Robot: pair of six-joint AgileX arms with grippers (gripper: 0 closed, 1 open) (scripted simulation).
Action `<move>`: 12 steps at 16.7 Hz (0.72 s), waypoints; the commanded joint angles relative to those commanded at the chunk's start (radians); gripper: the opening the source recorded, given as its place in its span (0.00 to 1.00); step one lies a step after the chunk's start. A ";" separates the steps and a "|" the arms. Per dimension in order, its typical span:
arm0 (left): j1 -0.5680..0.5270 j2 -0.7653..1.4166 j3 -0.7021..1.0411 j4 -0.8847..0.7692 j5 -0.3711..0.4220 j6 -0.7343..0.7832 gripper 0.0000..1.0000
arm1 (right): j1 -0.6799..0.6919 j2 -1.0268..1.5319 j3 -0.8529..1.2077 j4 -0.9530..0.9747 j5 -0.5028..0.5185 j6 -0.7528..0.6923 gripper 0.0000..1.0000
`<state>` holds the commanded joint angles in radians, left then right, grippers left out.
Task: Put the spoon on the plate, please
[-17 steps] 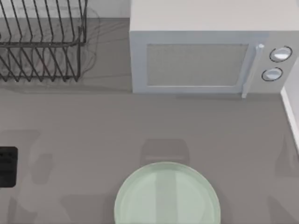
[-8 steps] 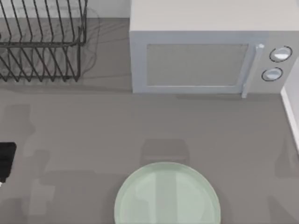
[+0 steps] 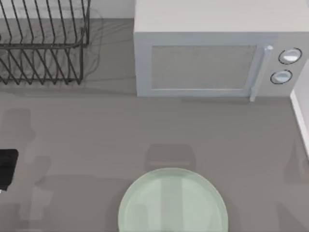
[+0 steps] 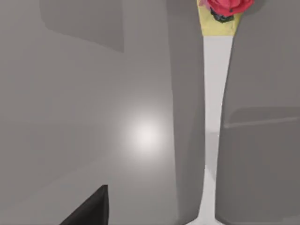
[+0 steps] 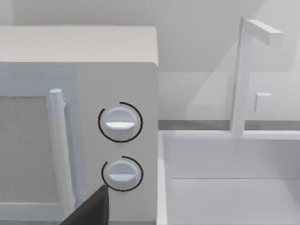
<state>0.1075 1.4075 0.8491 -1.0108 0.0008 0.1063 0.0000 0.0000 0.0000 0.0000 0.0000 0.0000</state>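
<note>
Pale green and glassy, the plate (image 3: pixel 172 203) lies at the bottom edge of the top view on the grey tabletop (image 3: pixel 96 130), in front of the microwave (image 3: pixel 203 63). My left arm (image 3: pixel 7 169) is at the left edge, and the left pincer (image 4: pixel 89 213) hangs over the tabletop near a long thin white shape that looks like the handle of the spoon (image 4: pixel 213 117); whether this pincer is apart or together I cannot tell. The right pincer (image 5: pixel 91 211) faces the 2 knobs (image 5: pixel 120 123) of the microwave, and its state I cannot tell either.
</note>
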 joint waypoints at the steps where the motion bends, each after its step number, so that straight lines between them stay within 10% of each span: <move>1: 0.001 0.016 -0.018 0.033 0.000 0.000 1.00 | 0.000 0.000 0.000 0.000 0.000 0.000 1.00; 12: 0.006 0.208 -0.225 0.436 0.000 0.008 1.00 | 0.000 0.000 0.000 0.000 0.000 0.000 1.00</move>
<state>0.1138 1.6157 0.6245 -0.5745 0.0005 0.1147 0.0000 0.0000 0.0000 0.0000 0.0000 0.0000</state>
